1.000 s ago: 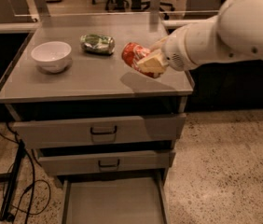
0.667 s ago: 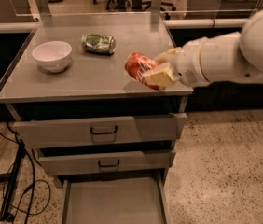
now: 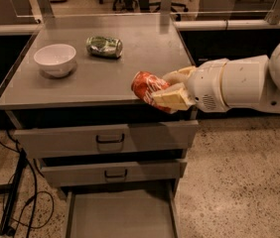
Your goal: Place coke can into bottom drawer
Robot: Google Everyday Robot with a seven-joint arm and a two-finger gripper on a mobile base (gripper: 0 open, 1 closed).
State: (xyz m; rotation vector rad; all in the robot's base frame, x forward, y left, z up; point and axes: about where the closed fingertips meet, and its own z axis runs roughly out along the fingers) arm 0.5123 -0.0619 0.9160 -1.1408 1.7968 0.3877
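**Coke can brought to the front edge, open drawer below**

My hand point(image 3: 161, 89) is clamped on the coke can point(image 3: 144, 85), which sits tilted in the grip. Over the last second I have carried it forward and down, from above the middle of the tabletop point(image 3: 130, 68) to its front edge. I judge this to be the transfer step: the can is lifted and held, but not yet lowered.

Below the hand are the top drawer point(image 3: 107, 139) and the middle drawer point(image 3: 112, 172), both pushed in or nearly so. Under them the bottom drawer point(image 3: 122, 214) stands pulled out. Its grey floor is bare where it shows — the can is well above it and not yet inside.

Farther back on the tabletop, the white bowl point(image 3: 55, 58) shows nothing inside. The green can point(image 3: 104, 46) lies on its side near it — neither has shifted.
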